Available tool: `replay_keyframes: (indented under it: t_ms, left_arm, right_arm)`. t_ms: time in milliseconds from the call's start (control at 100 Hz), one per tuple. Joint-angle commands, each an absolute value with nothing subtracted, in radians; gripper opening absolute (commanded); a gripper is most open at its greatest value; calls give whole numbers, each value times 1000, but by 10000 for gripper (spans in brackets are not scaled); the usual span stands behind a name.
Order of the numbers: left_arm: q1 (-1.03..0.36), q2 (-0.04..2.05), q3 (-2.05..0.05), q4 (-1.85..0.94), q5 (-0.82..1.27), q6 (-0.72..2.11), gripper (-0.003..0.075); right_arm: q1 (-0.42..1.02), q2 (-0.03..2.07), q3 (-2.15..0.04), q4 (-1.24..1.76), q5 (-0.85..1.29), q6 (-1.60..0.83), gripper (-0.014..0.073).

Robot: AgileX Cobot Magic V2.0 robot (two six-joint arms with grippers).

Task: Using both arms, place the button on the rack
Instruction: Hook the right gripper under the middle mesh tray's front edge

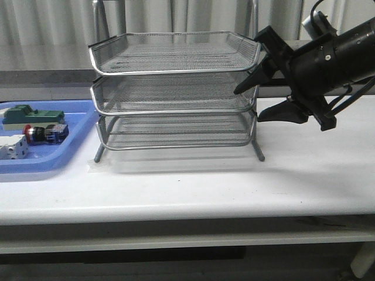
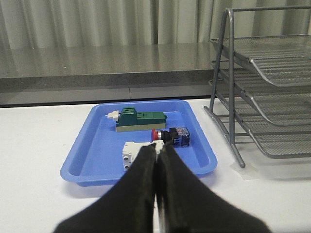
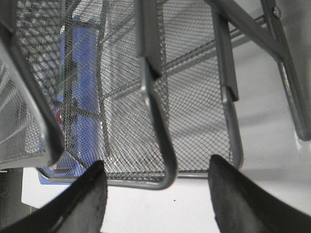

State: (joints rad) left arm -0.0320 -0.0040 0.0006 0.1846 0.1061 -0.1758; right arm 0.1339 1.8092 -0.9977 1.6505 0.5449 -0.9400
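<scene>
a white table (image 1: 193, 187) stands before a grey ledge (image 2: 97, 63) and pale curtains (image 2: 97, 22).

Silver mesh rack (image 1: 176, 88), red-headed black-and-blue button (image 1: 45, 133), blue tray (image 1: 79, 136), green block (image 1: 32, 116), black tools

Blue tray (image 1: 70, 153) at nine o'clock on the white table (image 1: 234, 187), green block (image 2: 141, 120) at its back, white part (image 2: 131, 153) in front, grey curtain (image 2: 97, 22) behind
</scene>
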Motion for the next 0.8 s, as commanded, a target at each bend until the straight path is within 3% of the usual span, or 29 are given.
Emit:
replay_keyframes:
  t_ms: [0, 460, 790]
  left_arm:
    - [-31, -38, 47, 176, 27, -186, -20]
    - [-31, -38, 47, 176, 27, -186, -20]
    - [-31, -38, 47, 176, 27, -186, -20]
  right_arm:
    - [126, 1785, -1045, 1689, 603, -957, 466]
    - [126, 1843, -1089, 1706, 623, -957, 450]
    - [126, 1844, -1089, 1709, 625, -957, 65]
